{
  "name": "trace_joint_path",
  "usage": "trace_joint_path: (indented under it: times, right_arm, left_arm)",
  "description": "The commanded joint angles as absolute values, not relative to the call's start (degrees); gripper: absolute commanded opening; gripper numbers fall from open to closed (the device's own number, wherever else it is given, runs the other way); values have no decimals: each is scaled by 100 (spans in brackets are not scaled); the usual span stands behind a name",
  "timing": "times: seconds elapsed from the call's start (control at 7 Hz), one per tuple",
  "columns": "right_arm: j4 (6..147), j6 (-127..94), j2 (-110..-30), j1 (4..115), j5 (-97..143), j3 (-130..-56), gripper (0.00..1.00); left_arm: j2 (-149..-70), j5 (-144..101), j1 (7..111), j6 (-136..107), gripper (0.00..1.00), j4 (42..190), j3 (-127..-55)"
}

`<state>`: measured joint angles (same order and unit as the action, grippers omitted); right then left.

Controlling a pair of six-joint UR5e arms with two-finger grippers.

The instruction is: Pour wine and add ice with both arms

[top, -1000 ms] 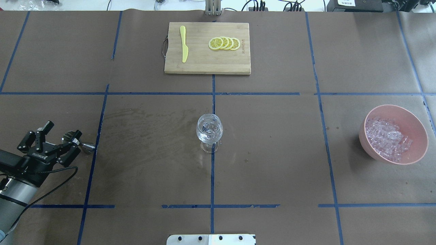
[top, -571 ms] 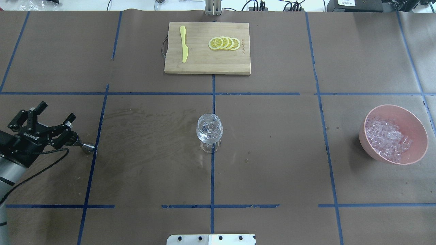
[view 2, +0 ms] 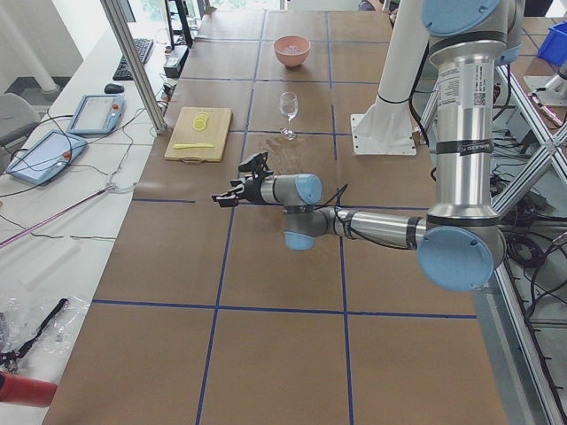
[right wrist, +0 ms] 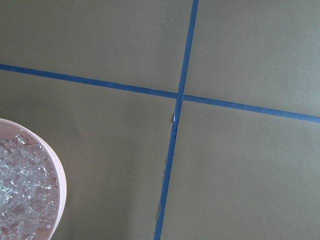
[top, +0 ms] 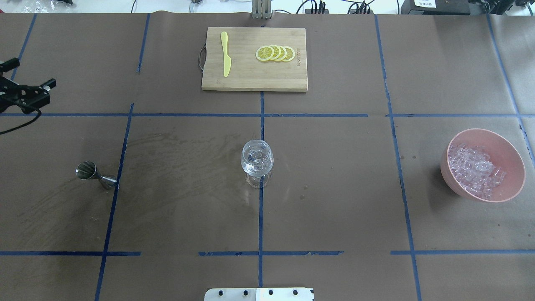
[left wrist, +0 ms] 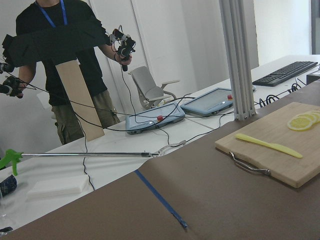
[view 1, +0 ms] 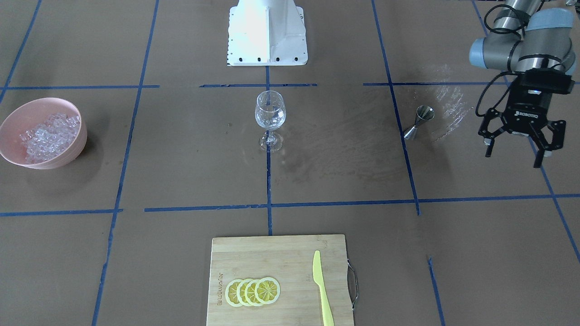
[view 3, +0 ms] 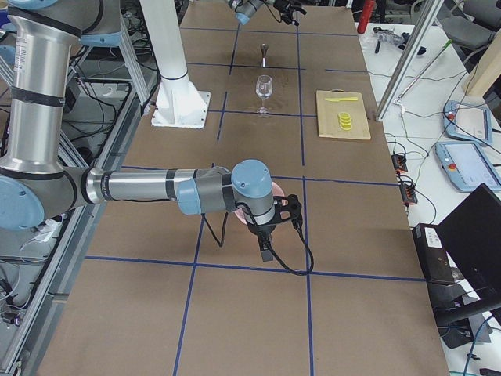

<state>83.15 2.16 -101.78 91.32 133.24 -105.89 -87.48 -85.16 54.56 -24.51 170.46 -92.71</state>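
— Where is the ice (top: pixel 475 170)?

— Heaped in the pink bowl (top: pixel 515 155), which sits close to the right edge of the tabletop (top: pixel 334 209).

— And the wine glass (top: pixel 257 161)?

— Upright at the middle of the tabletop, on a blue tape line. Something clear glints inside it; I cannot tell what.

— The left fingers (view 1: pixel 487 141)?

— Spread wide, gripping nothing, held in the air near the left edge. The steel jigger (view 1: pixel 419 121) stands on the tabletop, nearer that edge than the glass is and well apart from the fingers.

— The right fingers (view 3: pixel 264 249)?

— Only the side camera shows them, pointing down above the tabletop just beside the bowl. They are spread wide. The right wrist camera looks down on a tape crossing, with the bowl's rim and some ice at one side.

— Anything else?

— A bamboo cutting board (top: pixel 250 79) lies at the middle of the far edge. It carries a yellow knife (top: pixel 225 54) and a row of overlapping lemon slices (top: pixel 276 53). In the left wrist view a person (left wrist: pixel 60 75) in a dark top stands beyond the tabletop, holding a black device in a raised hand.
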Motion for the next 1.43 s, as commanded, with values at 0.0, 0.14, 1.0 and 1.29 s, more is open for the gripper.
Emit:
trace_joint_path:
  times: [0.0, 0.14, 1.0, 1.29]
  right_arm:
    - [8314, 229, -10178, 9132, 13324, -10556, 100]
    - [8314, 229, -10178, 9132, 13324, -10530, 100]
    - [8314, 237, -10204, 9132, 13359, -10477, 100]
    - [8314, 229, -10213, 9132, 13430, -10477, 100]
  left_arm:
    - [-9286, -10422, 7022, -1423, 100, 15039, -9448]
    - [-9525, -11329, 7797, -1258, 100, 13750, -9640]
    - [-9565, -12368, 8946, 614, 100, 8589, -9730]
    - [-8564, -13463, 9340, 668, 100, 9014, -9861]
